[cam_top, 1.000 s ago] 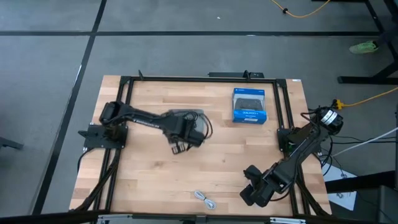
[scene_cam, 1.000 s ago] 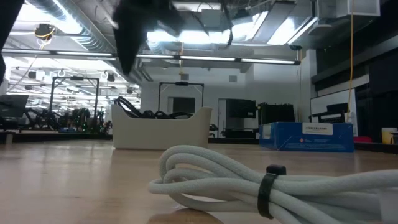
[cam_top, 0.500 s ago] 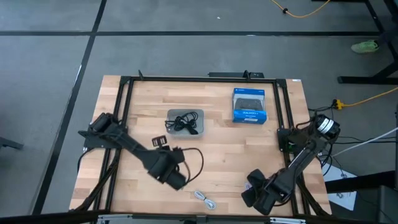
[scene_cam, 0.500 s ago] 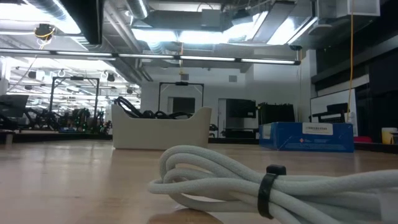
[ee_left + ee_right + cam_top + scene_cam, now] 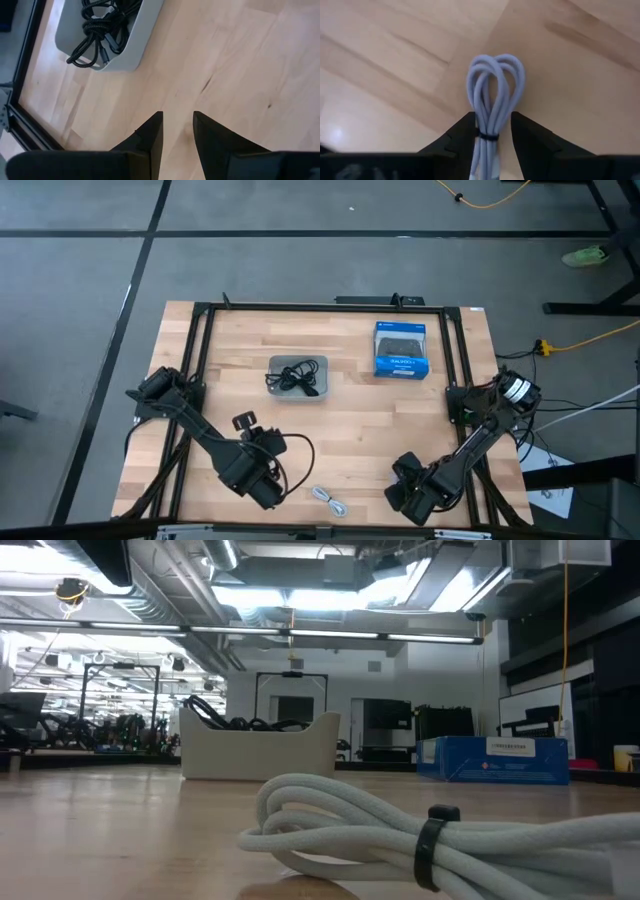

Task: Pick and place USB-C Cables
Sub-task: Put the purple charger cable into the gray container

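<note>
A: Looking past the right claw [image 5: 491, 117], found it part open over a pale grey cable [image 5: 493, 95], with loops out ahead of the fingertips and a black tie [image 5: 487, 136] right between them. Seemed merely straddled, not held.

B: Agreed. Judged it light and floppy. Lined up across the bundled middle near the tie, so no loose end to trail. Would have squeezed firmly: soft jacket, nothing to crush, but probably slick enough to slide.

A: And the left claw [image 5: 177, 117]?

B: Showed narrowly parted, with nothing between the fingers and bare table [image 5: 240, 75] beneath. Spotted the tray [image 5: 135, 55] well ahead of it, black cables [image 5: 97, 30] coiled inside.

A: Noticed the same white cable [image 5: 330, 501] on the wood just beside that claw, on the side toward the right claw. Bundled, with a dark band round it.

B: Reckoned that one next. Would have taken it across the banded waist — the thickest bunch. Risked a swinging or slipping bundle if grabbed by a single loop. Needed wider fingers first, too.

A: Ignored the blue box [image 5: 401, 350], well beyond both claws and next to the tray.
</note>
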You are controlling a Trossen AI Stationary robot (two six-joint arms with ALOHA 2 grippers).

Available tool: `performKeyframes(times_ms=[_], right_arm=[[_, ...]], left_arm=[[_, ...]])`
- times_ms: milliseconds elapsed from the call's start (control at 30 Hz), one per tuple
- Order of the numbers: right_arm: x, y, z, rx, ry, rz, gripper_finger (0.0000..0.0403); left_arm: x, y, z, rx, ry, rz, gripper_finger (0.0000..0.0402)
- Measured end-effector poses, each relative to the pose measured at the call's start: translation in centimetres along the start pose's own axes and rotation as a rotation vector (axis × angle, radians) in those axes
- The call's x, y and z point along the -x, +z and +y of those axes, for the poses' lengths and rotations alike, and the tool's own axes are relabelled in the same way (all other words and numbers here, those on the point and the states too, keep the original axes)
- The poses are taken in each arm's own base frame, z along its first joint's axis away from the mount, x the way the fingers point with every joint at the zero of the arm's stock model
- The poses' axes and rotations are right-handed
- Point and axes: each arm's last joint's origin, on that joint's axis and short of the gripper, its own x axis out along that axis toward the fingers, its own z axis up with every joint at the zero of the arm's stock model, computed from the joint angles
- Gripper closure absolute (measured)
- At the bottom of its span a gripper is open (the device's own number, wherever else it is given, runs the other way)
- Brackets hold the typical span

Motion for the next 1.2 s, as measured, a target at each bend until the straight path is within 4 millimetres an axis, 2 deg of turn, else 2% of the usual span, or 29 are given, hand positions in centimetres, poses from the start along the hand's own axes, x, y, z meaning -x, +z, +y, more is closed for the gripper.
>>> performKeyframes(times_ms=[267, 400, 500, 600, 700, 833, 933, 1033, 1200], right_arm=[[-1.2, 0.0, 0.0, 0.004, -0.042, -0.022, 0.0280], [-0.9, 0.2, -0.1, 0.025, -0.052, -0.021, 0.0338], [-0.4, 0.6, -0.1, 0.092, -0.040, -0.047, 0.0386], [0.3, 1.4, 0.6, 0.143, 0.005, -0.122, 0.0388], [2.4, 2.7, 2.2, 0.215, 0.093, -0.229, 0.0390], [4.6, 5.6, 4.2, 0.343, 0.121, -0.416, 0.0390], [6.4, 8.8, 5.9, 0.425, 0.129, -0.522, 0.0391], [7.3, 12.7, 7.6, 0.496, 0.133, -0.580, 0.0391], [8.8, 20.2, 10.1, 0.631, 0.278, -0.725, 0.0391]], left_arm=[[0.0, 0.1, 0.0, 0.005, -0.004, -0.004, 0.0302], [0.0, 0.1, -0.1, 0.007, -0.005, -0.014, 0.0302], [0.0, 0.0, -0.1, -0.001, -0.002, -0.017, 0.0302], [0.3, -0.4, -0.2, -0.019, -0.002, -0.015, 0.0302], [0.8, -1.1, -0.5, -0.042, -0.005, -0.049, 0.0302], [1.5, -2.1, -0.9, -0.068, -0.010, -0.092, 0.0302], [1.9, -2.7, -1.1, -0.060, -0.015, -0.122, 0.0302], [2.4, -3.3, -1.3, -0.055, -0.019, -0.157, 0.0302], [2.8, -3.9, -1.5, -0.047, -0.022, -0.196, 0.0302]])
